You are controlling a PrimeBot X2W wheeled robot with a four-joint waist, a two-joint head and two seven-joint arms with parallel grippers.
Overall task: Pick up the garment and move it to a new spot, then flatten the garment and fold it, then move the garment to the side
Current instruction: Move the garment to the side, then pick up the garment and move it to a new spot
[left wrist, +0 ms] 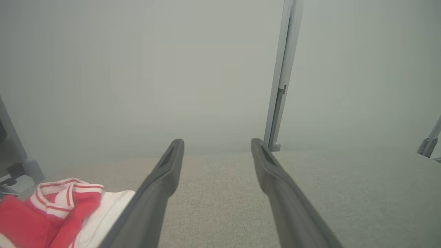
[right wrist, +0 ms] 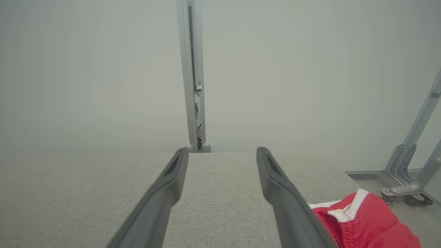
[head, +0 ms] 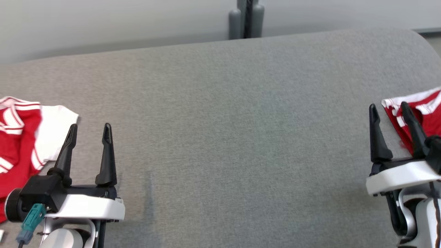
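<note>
**Left garment.** A red top with white sleeves and white striped trim, the left garment point(head: 20, 137), lies crumpled on the grey padded surface point(head: 241, 120). It sits outside the left jaw pair, on their outer, left side. In the head view its white sleeve runs behind the outer finger. In the left wrist view the cloth point(left wrist: 58, 210) sits low beside the base of that finger. Whether finger and cloth touch cannot be determined.

**Left gripper.** The left gripper point(head: 90, 125) has its jaws released and spread wide. Nothing lies between them except bare grey fabric, as the left wrist view confirms point(left wrist: 217, 141).

**Between the grippers.** Bare surface runs from the inner side of the left jaws to the inner side of the right jaws. A grey post point(head: 246, 19) stands beyond the far edge, ahead of both jaw pairs.

**Right gripper.** The right gripper point(head: 388, 105) also has its jaws released and fully apart, with bare fabric in the gap point(right wrist: 223, 150).

**Right garment.** A red piece with white bands, the right garment point(head: 425, 110), lies outside the right jaws on their outer, right side. The outer finger overlaps its edge in the head view. The right wrist view shows it point(right wrist: 368, 220) just beside that finger, with a gathered red hem. Contact cannot be confirmed.

**Finding.** Neither garment is held. Which of the two is the task's cannot be told.
</note>
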